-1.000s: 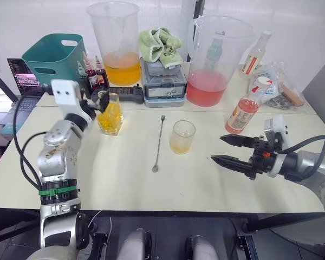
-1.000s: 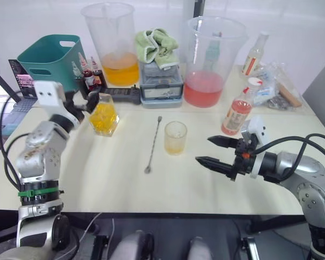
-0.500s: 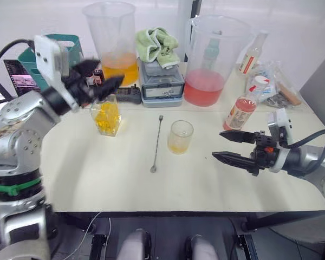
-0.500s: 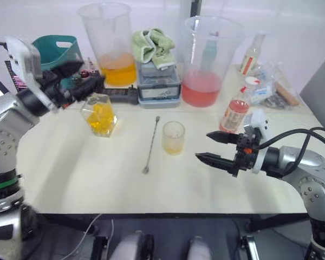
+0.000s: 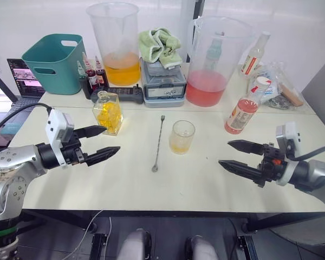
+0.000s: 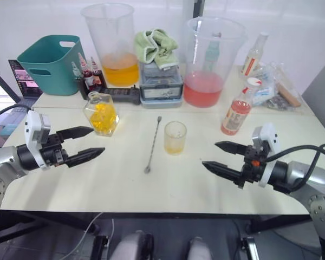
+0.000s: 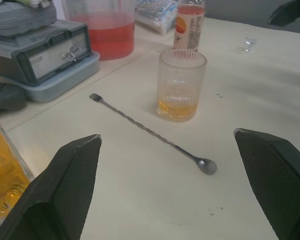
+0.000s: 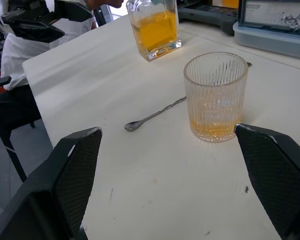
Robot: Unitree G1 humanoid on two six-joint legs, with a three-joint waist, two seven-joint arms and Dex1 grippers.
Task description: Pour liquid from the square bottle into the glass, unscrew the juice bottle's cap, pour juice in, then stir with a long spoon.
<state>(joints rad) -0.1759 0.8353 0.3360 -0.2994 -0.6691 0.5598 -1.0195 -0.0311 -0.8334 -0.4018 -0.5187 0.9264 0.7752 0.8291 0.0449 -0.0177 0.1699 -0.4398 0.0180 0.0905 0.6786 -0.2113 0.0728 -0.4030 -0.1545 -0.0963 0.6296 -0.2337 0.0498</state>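
The square bottle [image 5: 108, 112] with yellow contents stands upright at the table's left, apart from both grippers. My left gripper [image 5: 109, 140] hovers open just in front of it, with nothing between its fingers. The glass [image 5: 182, 136] sits mid-table with a little yellow liquid at its bottom. To its left the long spoon [image 5: 158, 142] lies flat, bowl toward the front edge. The juice bottle [image 5: 243, 111], with its white cap [image 5: 258, 85] on, stands upright at the right. My right gripper [image 5: 225, 153] is open and empty, in front of the juice bottle and right of the glass.
Two big pitchers stand at the back, one with orange liquid [image 5: 117, 46], one with pink [image 5: 210, 62]. Between them a green cloth [image 5: 160, 45] lies on a grey box. A teal basket [image 5: 54, 57], dropper bottles [image 5: 92, 76] and a pale-liquid bottle [image 5: 255, 53] line the back.
My left gripper has left the square bottle's top, swung up, then come down in front of the bottle, open. The bottle stays standing. The right gripper has drifted slightly right.
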